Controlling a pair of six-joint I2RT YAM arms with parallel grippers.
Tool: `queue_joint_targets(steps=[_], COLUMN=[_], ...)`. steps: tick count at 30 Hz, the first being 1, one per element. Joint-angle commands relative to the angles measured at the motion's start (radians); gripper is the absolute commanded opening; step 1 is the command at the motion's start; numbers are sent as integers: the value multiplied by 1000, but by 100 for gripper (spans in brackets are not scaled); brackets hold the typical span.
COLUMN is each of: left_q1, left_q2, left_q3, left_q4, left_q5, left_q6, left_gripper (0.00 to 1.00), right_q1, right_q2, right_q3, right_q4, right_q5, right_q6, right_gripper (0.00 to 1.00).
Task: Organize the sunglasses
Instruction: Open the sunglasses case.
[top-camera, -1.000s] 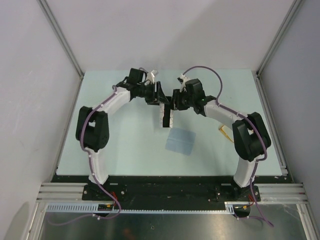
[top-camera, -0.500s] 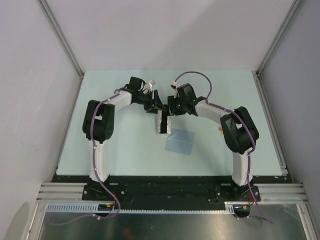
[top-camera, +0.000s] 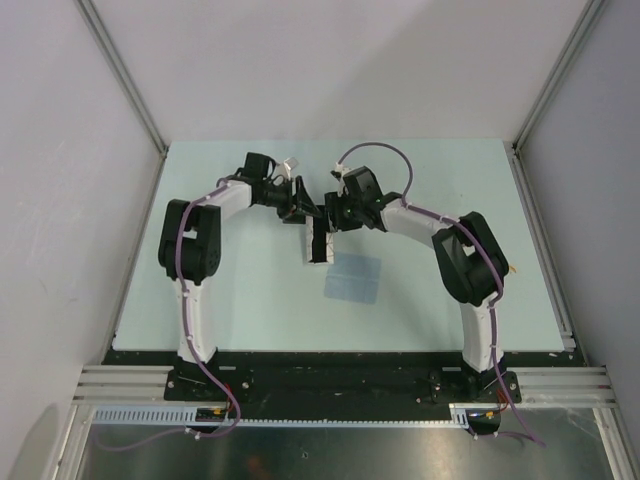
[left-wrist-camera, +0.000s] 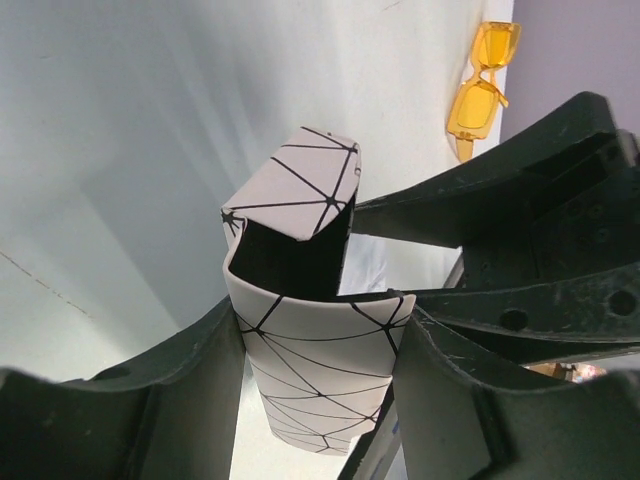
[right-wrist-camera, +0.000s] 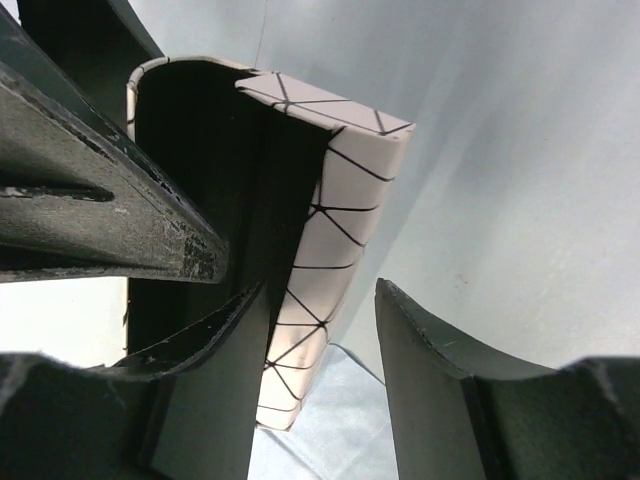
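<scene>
The white case with black triangle lines (top-camera: 320, 244) hangs open at the table's middle, its lid (left-wrist-camera: 300, 185) raised. My left gripper (left-wrist-camera: 320, 352) is shut on the case body, one finger pressed on each side. My right gripper (right-wrist-camera: 318, 290) stands open beside it. Its left finger (right-wrist-camera: 215, 400) lies against the case's dark inner side, while a white outer panel (right-wrist-camera: 340, 200) sits in the gap, clear of the right finger. The sunglasses (left-wrist-camera: 482, 85), yellow-orange with amber lenses, lie on the table by the right edge; in the top view my right arm hides them.
A flat blue-grey cloth (top-camera: 353, 278) lies just near-right of the case and shows under it in the right wrist view (right-wrist-camera: 320, 440). Grey walls close the table on the left, far and right sides.
Both arms have drawn the case slightly nearer and to the left. My right gripper's jaws have widened off the case. The right elbow now covers the sunglasses in the top view.
</scene>
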Motion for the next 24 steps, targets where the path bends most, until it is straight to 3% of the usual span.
queue_joint_targets(steps=[1,12,24], left_q1=[5,66,78], left_q2=[-67,-135,-118], left_q3=[-9,-37,-147], left_q4=[34,39,40], left_q5=[134,205,125], left_q6=[-16,-19,28], left_gripper=[24,24,25], right_q1=[21,42,68], right_q2=[9,38,157], right_q3=[60,113,212], right_q4=[-12,-33,-121], right_q5=[-6,-28,24], right_q6=[2,16,-15], right_gripper=[52,52,52])
